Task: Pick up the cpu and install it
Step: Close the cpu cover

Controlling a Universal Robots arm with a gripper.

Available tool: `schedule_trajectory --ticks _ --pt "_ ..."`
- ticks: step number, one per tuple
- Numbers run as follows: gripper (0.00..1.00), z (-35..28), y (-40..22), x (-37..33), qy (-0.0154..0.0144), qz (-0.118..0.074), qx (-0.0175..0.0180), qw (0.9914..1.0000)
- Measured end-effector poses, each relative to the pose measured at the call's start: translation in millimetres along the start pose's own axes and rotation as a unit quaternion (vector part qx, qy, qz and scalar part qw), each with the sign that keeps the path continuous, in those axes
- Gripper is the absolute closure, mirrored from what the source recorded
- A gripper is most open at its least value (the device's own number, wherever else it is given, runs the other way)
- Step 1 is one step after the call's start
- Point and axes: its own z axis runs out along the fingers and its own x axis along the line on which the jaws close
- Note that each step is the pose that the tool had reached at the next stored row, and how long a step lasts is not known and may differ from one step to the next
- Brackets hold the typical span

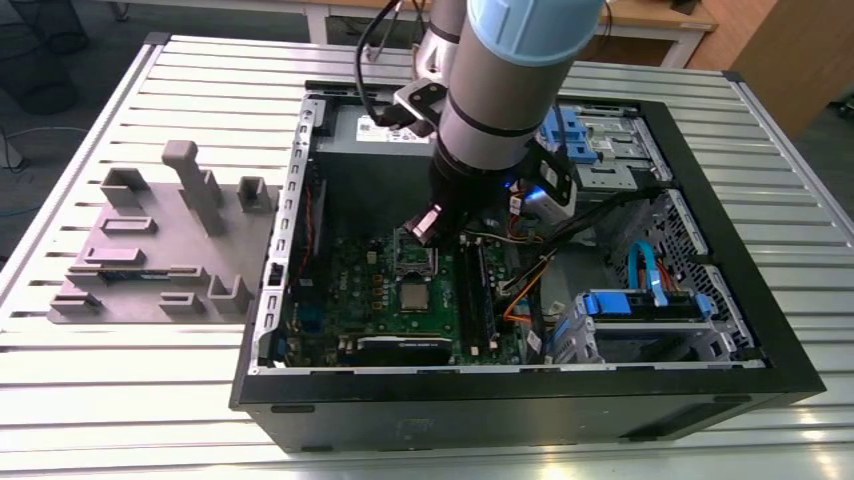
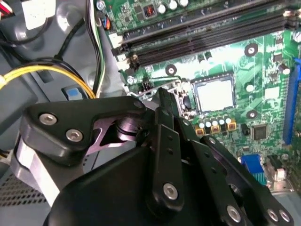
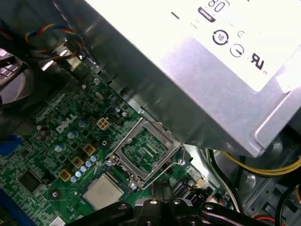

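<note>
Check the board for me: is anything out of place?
Yes: the cpu sits in its socket, but the socket's metal frame is open beside it. Nothing else looks damaged or spilled.

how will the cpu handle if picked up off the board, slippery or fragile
The cpu is a thin flat square lying level in its socket, so its edges probably offer little to grip. Its shiny metal top looks smooth, likely slippery. Flat and small, it is probably stiff and light, and should not roll.
</note>
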Motion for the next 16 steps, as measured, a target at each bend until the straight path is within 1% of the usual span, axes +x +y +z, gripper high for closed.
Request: schedule_trajectory --ticks 2,4,5,7,9,12,16 --pt "0.90 1.7 -0.5 -2.0 -0.0002 0.000 -0.0001 1.00000" --pt "0.90 3.2 0.0 -3.0 -0.0015 0.000 -0.0015 1.00000" --pt "0.90 4.0 0.2 -3.3 -0.0032 0.000 -0.0035 0.99999" --pt "0.90 5.4 0.4 -3.7 -0.0100 -0.001 -0.0109 0.99989" --pt "0.90 7.6 0.0 -4.5 -0.0141 -0.001 -0.0154 0.99978" --pt "0.90 11.0 -0.7 -6.3 -0.0179 -0.001 -0.0197 0.99965" --pt "0.90 13.5 1.5 -10.1 -0.0205 -0.002 -0.0226 0.99953"
